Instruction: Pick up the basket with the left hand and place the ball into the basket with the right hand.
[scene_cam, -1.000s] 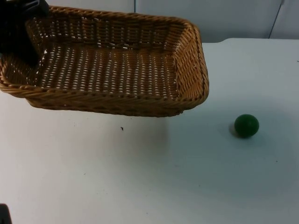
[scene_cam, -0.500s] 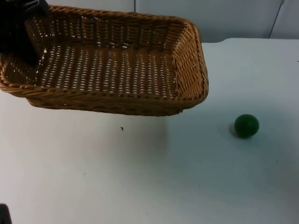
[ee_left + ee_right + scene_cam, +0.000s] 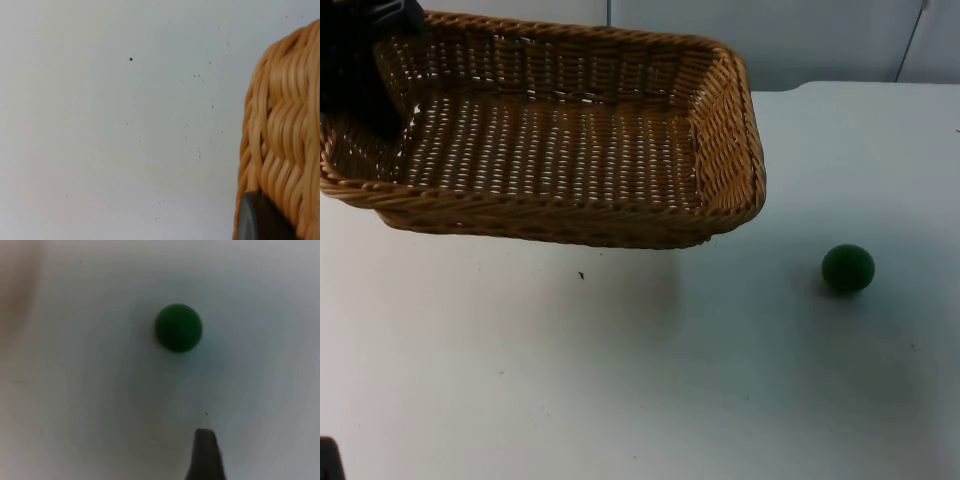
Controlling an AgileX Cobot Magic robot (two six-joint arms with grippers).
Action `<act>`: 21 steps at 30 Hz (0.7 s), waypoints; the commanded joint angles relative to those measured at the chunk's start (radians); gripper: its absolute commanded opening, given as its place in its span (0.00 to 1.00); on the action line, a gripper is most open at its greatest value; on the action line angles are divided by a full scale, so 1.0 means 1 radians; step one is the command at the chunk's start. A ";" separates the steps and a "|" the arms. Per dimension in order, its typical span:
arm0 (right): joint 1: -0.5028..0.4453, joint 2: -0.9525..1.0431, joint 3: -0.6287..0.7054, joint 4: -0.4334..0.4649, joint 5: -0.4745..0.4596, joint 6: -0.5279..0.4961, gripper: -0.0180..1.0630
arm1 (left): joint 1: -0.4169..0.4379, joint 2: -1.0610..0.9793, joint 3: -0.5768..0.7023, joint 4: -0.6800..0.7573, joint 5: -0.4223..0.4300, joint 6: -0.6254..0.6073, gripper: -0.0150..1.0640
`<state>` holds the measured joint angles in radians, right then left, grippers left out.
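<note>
The left gripper (image 3: 365, 75) is pinching the wicker basket (image 3: 560, 150) rim, holding it tilted above the white table (image 3: 620, 380). The green ball (image 3: 847, 269) sits on the table well apart from the basket. From the right wrist, the right gripper's fingertip (image 3: 205, 455) hangs near the ball (image 3: 178, 327); can't tell its spread.

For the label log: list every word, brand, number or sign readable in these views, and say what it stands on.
None. No readable text stands on anything here.
wicker basket, held off the table at its rim by the left gripper: plain weave, unmarked.
green ball: plain, unmarked; it lies on the table, with the right gripper above it.
white table: only tiny dark specks, no print.
</note>
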<state>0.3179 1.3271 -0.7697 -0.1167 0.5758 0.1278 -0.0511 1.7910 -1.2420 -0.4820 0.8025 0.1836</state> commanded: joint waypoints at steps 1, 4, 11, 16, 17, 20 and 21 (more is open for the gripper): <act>0.037 0.077 -0.032 -0.014 -0.043 0.032 0.64 | -0.002 -0.011 -0.002 -0.030 -0.013 -0.004 0.01; 0.050 0.190 -0.049 -0.002 -0.108 0.051 0.66 | -0.002 -0.011 -0.002 -0.030 -0.013 -0.004 0.01; 0.050 0.353 -0.051 -0.016 -0.225 0.090 0.66 | -0.002 -0.011 -0.002 -0.030 -0.013 -0.004 0.01; 0.050 0.419 -0.051 -0.016 -0.338 0.105 0.66 | -0.002 -0.011 -0.002 -0.030 -0.013 -0.004 0.01; 0.050 0.424 -0.051 -0.016 -0.366 0.105 0.67 | -0.002 -0.011 -0.002 -0.030 -0.013 -0.004 0.01; 0.050 0.436 -0.051 -0.018 -0.414 0.105 0.70 | -0.002 -0.011 -0.002 -0.030 -0.013 -0.004 0.01; 0.050 0.443 -0.051 -0.018 -0.438 0.105 0.71 | -0.002 -0.011 -0.002 -0.030 -0.013 -0.004 0.01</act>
<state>0.3642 1.7662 -0.8138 -0.1235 0.1688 0.2281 -0.0511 1.7910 -1.2420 -0.4820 0.8008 0.1836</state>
